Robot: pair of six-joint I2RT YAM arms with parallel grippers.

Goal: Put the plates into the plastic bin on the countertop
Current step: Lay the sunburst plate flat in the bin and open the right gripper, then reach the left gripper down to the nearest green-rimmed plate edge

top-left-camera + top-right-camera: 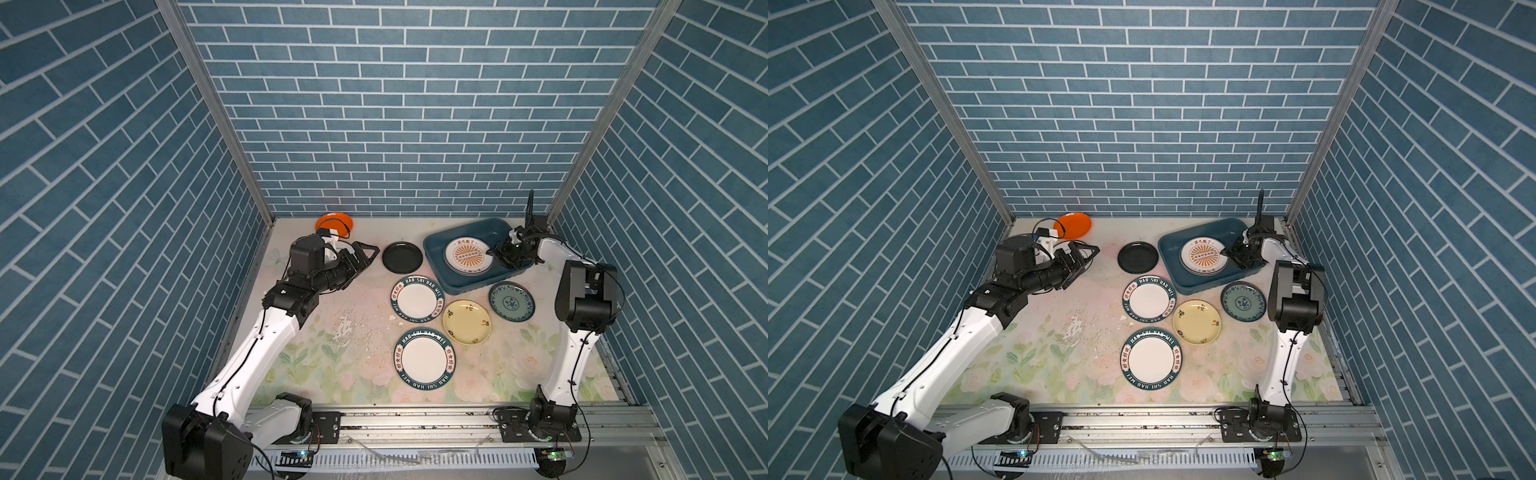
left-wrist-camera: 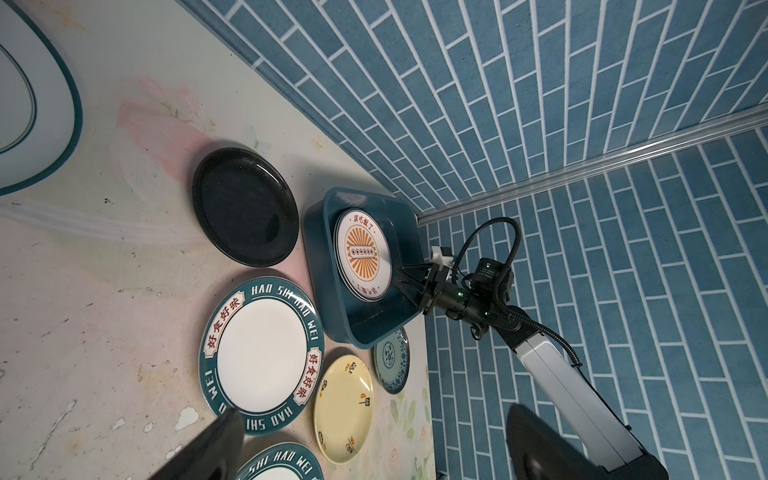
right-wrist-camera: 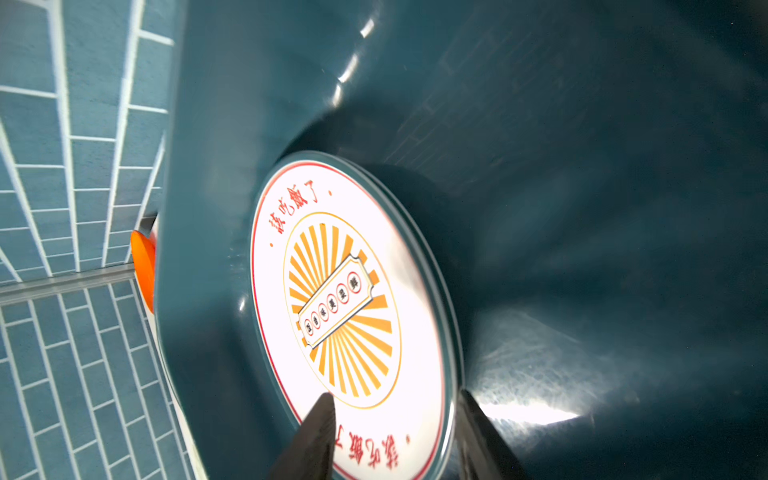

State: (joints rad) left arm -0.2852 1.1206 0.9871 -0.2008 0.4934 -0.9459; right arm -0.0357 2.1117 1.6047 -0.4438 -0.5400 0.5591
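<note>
Plates are partly stowed: the sunburst plate tops a stack in the plastic bin far right, right gripper parted around its rim, left gripper wide open, seven others waiting on the countertop.

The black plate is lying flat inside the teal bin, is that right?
Not quite. The black plate is lying flat, but on the countertop beside the teal bin, not inside it. Both top views show this.
</note>
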